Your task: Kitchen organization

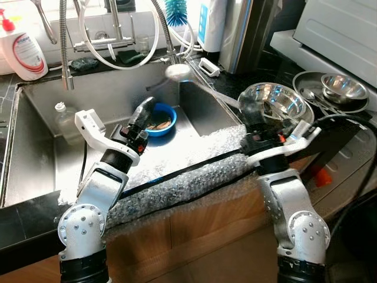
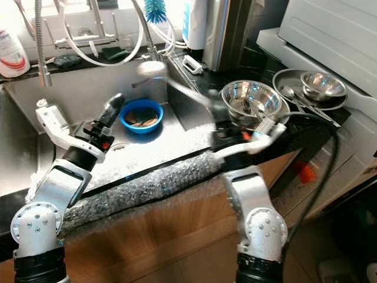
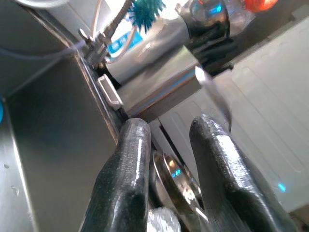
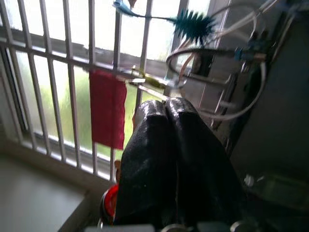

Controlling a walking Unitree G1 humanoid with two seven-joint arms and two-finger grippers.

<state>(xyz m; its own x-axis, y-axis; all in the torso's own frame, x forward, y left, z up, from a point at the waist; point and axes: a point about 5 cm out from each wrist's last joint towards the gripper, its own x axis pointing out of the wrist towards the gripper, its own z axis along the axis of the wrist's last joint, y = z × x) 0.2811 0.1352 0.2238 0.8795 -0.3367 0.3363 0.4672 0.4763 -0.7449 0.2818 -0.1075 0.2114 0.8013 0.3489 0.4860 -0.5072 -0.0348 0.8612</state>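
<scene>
Bubble wrap [image 1: 177, 186] pads the sink's front edge; beyond it, left pincer [image 1: 144, 109], narrowly parted, hovers beside blue bowl [image 1: 160, 119]; right pincer [image 1: 250, 109], closed, overlaps steel bowl [image 1: 283, 101].

sink [image 1: 41, 147]: bowl [image 1: 159, 121] inside, far right corner | soap bottle [image 1: 22, 50] behind sink, left | brush [image 1: 175, 13] behind sink, right | metal bowl [image 1: 277, 101] on counter right of sink
</scene>
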